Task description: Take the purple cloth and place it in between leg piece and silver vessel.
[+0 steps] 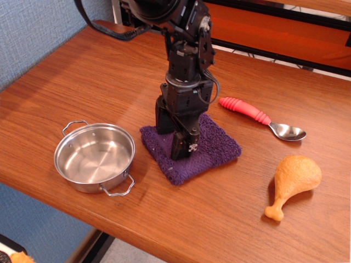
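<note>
The claw [176,143] stands upright, pressed down on the purple cloth [211,150], jaws open. The cloth lies flat on the wooden worktop [219,213], between the silver vessel [94,156] and the leg piece [292,182] (nearer the vessel), near a red-handled spoon [261,118].

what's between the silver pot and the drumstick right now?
The purple cloth, with the gripper pressed on it; bare table remains before the drumstick. Pot sits left.

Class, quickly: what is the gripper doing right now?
Gripper: pressed down on the thick dark purple terry cloth; its jaws are open.
</note>
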Action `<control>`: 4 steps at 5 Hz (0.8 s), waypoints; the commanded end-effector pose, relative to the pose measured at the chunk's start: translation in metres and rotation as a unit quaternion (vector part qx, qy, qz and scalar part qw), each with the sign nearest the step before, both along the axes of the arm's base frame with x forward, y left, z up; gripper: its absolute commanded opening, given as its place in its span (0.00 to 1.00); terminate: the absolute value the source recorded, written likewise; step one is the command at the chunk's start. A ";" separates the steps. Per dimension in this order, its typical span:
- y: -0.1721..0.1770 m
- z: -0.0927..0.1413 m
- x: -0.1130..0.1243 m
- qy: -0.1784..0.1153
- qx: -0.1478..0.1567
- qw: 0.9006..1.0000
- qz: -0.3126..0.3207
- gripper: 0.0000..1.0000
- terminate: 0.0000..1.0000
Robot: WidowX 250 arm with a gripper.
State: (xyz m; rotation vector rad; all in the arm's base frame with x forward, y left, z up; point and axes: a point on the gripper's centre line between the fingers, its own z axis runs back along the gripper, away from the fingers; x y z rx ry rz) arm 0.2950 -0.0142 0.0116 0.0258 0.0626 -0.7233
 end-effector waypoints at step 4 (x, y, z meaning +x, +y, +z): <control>0.011 0.042 -0.005 -0.061 -0.038 0.997 -0.002 1.00 0.00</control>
